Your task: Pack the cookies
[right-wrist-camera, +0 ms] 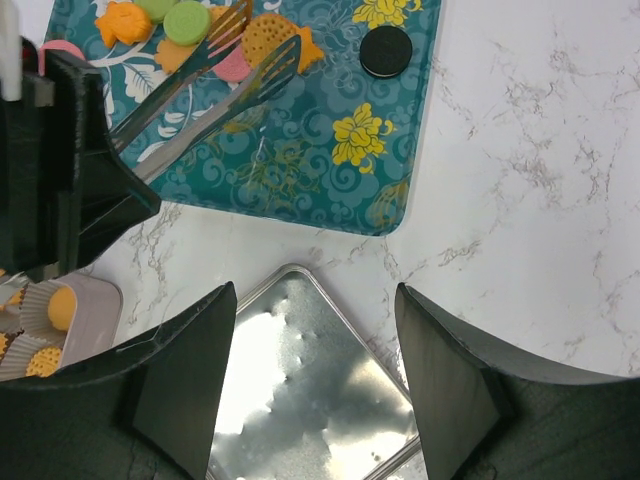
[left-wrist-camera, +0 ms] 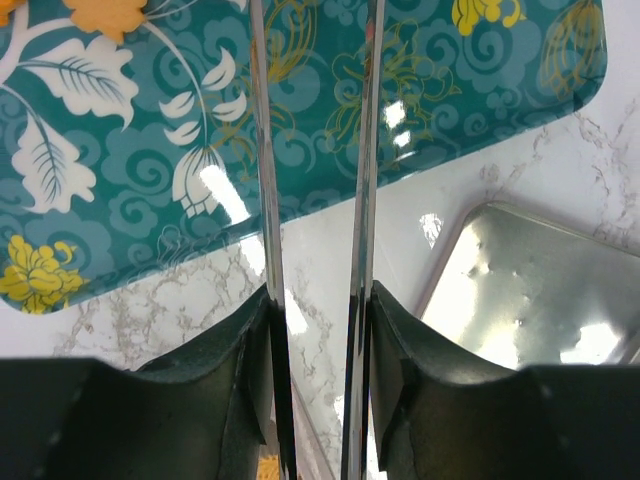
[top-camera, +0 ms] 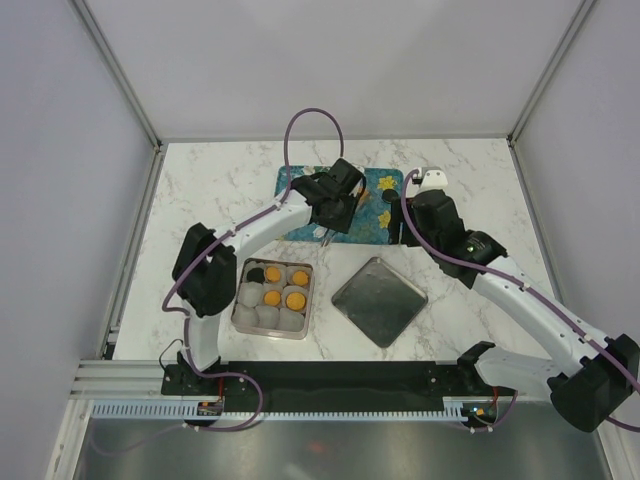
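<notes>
Cookies (right-wrist-camera: 187,20) on tray (top-camera: 365,228) at back, tongs (right-wrist-camera: 272,65) perhaps touching them, tin (top-camera: 310,300) front-left, lid (top-camera: 379,300) to its right

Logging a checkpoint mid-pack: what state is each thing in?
left gripper: jaws closed on the tongs.
tongs: held, tips over cookies on the tray.
right gripper: jaws open, empty.
box: open, five cups filled, four empty.
metal lid: off, flat on the table.
tray: several cookies not yet packed.
</notes>
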Motion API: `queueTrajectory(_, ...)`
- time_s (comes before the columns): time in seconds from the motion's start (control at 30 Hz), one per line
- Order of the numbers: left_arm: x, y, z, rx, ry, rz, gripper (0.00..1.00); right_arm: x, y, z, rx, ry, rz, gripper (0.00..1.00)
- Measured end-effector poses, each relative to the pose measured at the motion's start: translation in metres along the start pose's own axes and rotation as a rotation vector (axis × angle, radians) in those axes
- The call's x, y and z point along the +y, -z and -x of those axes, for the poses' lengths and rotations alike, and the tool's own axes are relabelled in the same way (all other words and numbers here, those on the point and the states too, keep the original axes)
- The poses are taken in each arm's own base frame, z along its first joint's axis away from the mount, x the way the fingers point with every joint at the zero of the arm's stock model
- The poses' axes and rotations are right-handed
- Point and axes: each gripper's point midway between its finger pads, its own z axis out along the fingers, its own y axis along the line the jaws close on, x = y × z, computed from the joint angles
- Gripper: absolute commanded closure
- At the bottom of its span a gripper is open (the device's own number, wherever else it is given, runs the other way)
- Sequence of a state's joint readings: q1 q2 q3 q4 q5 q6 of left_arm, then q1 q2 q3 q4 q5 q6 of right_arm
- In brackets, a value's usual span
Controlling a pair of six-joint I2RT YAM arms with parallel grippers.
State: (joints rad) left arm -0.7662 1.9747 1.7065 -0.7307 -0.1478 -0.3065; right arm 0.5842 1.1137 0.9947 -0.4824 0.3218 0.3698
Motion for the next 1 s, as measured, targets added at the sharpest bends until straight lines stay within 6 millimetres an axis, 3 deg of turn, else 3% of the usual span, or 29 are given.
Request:
queueTrajectory(0.23,0.006,0.038,-0.01,-0.031,0.009,-0.029,0.58,0.003,-0.014,-0.007,0.027,0.009,-0.008,0.27)
queueTrajectory(0.63,0.027,0.109,-0.059,-0.084,0.082,-0.063,0.58,0.024,-0.053,-0.002,0.049,0.003,0.009,0.27)
queueTrajectory(0.77,0.035,0.137,-0.08,-0.116,0.113,-0.084,0.58,0.034,-0.071,-0.006,0.067,-0.005,0.03,0.27)
queueTrajectory(1.0,0.055,0.18,-0.135,-0.087,0.209,-0.082,0.58,0.045,-0.092,-0.02,0.116,-0.003,0.056,0.28)
